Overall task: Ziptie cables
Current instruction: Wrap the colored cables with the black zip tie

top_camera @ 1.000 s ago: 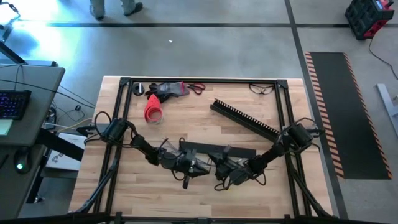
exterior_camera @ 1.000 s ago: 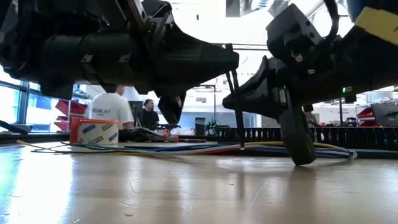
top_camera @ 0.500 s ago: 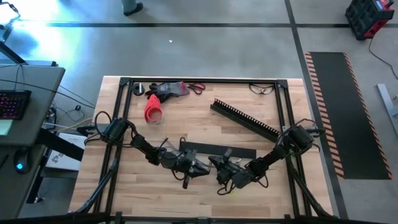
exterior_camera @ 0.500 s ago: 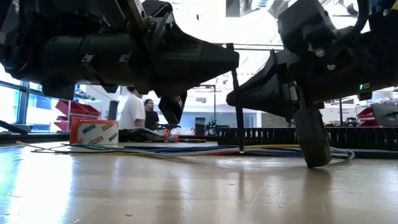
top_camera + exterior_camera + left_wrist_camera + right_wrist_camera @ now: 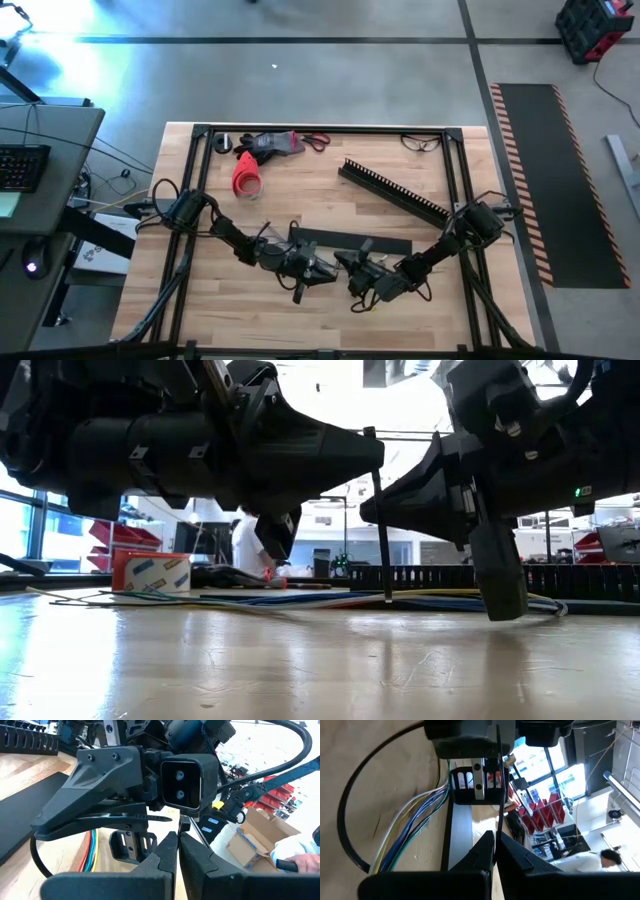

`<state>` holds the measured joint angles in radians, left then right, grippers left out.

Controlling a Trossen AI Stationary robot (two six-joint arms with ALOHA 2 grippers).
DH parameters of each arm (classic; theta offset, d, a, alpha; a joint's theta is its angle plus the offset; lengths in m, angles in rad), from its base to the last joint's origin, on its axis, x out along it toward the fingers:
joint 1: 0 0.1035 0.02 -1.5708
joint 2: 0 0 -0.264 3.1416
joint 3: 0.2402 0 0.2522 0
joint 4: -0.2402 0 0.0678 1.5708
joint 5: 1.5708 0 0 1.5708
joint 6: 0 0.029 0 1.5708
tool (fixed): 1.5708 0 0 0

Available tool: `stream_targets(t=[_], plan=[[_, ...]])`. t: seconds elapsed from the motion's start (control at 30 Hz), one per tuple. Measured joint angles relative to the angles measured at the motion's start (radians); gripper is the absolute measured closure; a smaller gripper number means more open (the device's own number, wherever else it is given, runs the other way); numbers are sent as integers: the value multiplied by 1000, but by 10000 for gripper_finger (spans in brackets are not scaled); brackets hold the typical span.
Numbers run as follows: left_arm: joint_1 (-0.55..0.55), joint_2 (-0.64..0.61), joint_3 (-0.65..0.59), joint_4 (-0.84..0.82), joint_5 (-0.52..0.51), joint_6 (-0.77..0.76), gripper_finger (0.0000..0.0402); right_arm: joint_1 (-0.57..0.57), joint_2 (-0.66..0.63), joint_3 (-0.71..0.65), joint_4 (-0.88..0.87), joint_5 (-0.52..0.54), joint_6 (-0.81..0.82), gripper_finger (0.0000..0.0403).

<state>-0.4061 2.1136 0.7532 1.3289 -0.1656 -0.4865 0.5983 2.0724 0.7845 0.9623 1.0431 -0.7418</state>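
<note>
Both arms were reaching in low over the front middle of the wooden table (image 5: 400,230), noses pretty much pointing at each other. The left gripper (image 5: 318,272) came in from the left side, elbow bent, and its fingers (image 5: 165,855) were pressed together on a thin black zip tie (image 5: 381,520) that stood nearly upright, tip down at the tabletop. The right gripper (image 5: 356,277) came in from the right at a slant, just beside the left one, and its fingers (image 5: 487,845) were also closed up tight, with that same black strip running straight out from between them.

The cables (image 5: 300,599) lay flat on the table as a bundle of blue, yellow, white and reddish wires, right under and behind the two grippers, next to the flat black bar (image 5: 350,240). The comb-toothed channel (image 5: 395,190) sat further back, well apart. A person in white stood in the room behind.
</note>
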Motion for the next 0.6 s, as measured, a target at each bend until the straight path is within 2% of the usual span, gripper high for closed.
stream_targets(t=[0.6], plan=[[0,0,0,0,-1,0,402,5,-2,2,45,-28,-77,403]])
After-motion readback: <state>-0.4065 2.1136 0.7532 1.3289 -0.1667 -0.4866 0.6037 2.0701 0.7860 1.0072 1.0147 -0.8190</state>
